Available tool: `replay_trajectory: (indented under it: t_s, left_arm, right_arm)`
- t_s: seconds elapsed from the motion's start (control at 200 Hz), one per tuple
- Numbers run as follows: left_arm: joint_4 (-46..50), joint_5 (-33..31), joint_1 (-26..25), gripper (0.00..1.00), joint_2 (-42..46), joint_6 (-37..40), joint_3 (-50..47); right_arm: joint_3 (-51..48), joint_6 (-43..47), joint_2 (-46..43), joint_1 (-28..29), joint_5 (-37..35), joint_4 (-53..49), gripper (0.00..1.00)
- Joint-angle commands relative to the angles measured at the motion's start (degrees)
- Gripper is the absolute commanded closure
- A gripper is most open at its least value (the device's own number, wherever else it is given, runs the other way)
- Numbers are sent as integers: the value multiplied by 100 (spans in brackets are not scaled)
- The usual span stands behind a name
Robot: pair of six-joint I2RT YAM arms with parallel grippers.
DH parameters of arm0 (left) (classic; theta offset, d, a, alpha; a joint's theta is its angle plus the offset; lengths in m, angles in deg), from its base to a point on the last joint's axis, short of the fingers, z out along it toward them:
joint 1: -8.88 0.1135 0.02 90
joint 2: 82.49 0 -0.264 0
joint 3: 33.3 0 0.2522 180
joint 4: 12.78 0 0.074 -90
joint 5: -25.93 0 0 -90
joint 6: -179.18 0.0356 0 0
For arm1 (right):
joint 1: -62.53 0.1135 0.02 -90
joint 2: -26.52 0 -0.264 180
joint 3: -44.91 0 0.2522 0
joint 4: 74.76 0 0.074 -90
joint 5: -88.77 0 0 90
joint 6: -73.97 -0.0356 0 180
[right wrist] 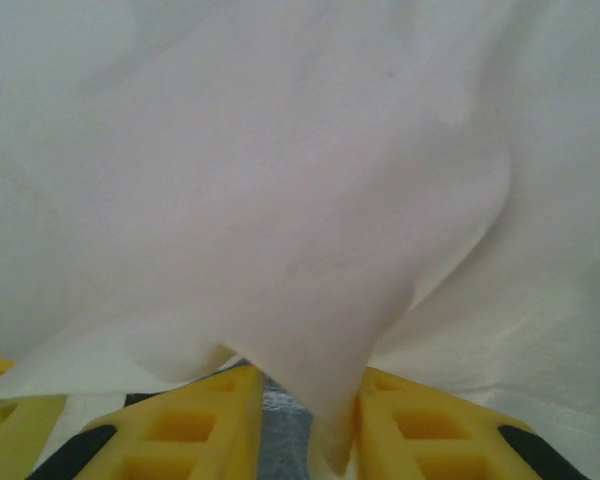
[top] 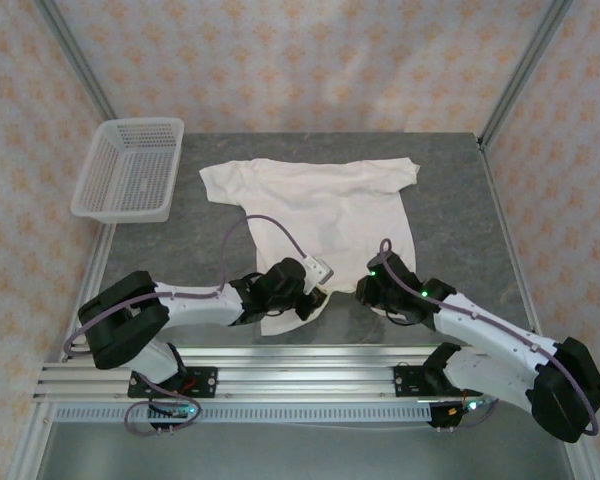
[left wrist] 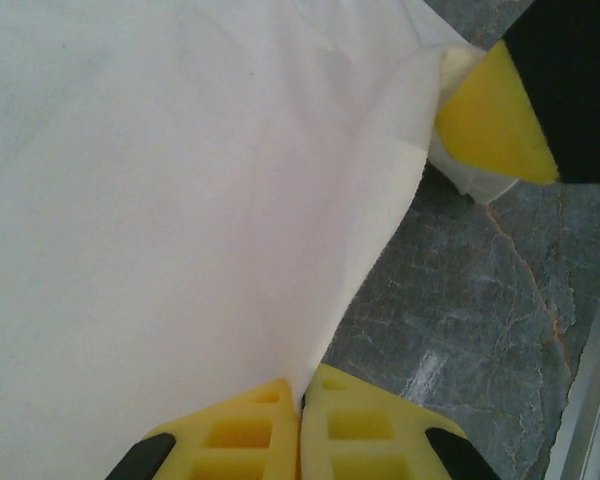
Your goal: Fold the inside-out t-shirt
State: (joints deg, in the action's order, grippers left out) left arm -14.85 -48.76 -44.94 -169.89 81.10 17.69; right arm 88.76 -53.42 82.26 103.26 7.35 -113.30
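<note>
The off-white t-shirt (top: 320,200) lies spread flat on the grey table (top: 460,200), sleeves at the far side and hem towards the arms. At the near hem, my left gripper (top: 318,292) is shut on the cloth; in the left wrist view its yellow fingertips (left wrist: 302,405) meet on a raised fold of the shirt (left wrist: 160,200). Just to its right, my right gripper (top: 370,292) is also at the hem. In the right wrist view its jaws (right wrist: 305,425) stand apart, with a hanging fold of the shirt (right wrist: 280,180) between them and bare table in the gap.
A white plastic mesh basket (top: 130,170) stands at the table's far left corner. The right gripper's yellow finger (left wrist: 490,120) shows close by in the left wrist view, on the hem. Grey tabletop (left wrist: 480,300) lies right of the shirt's edge.
</note>
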Motion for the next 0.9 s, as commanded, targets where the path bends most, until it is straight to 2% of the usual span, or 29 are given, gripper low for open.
replay_trajectory:
  t_s: [0.0,0.12,0.27,0.45,0.595,0.711,0.821,0.896]
  left_arm:
    - [-17,103,93,100,147,-68,12]
    - [-31,195,178,100,173,-114,11]
    - [-249,407,314,100,129,-279,-47]
    - [-487,793,507,100,30,-487,-82]
    - [-810,1158,712,100,-27,-699,-164]
    - [-757,1200,725,100,-12,-688,-162]
    - [-670,1222,734,100,25,-658,-172]
    - [-659,1212,741,100,62,-644,-192]
  right_arm:
    - [-131,98,-197,189,343,558,67]
    - [-351,-477,-321,857,233,1348,63]
    - [-726,-990,-305,1789,-291,2118,63]
    - [-1102,-1197,170,2486,-420,3143,63]
    - [-1035,-542,1151,2642,-411,3636,67]
    - [-888,-56,1808,2627,-857,3882,68]
    - [-934,109,1908,2623,-1333,4212,66]
    - [-1106,193,1759,2571,-1332,4534,65]
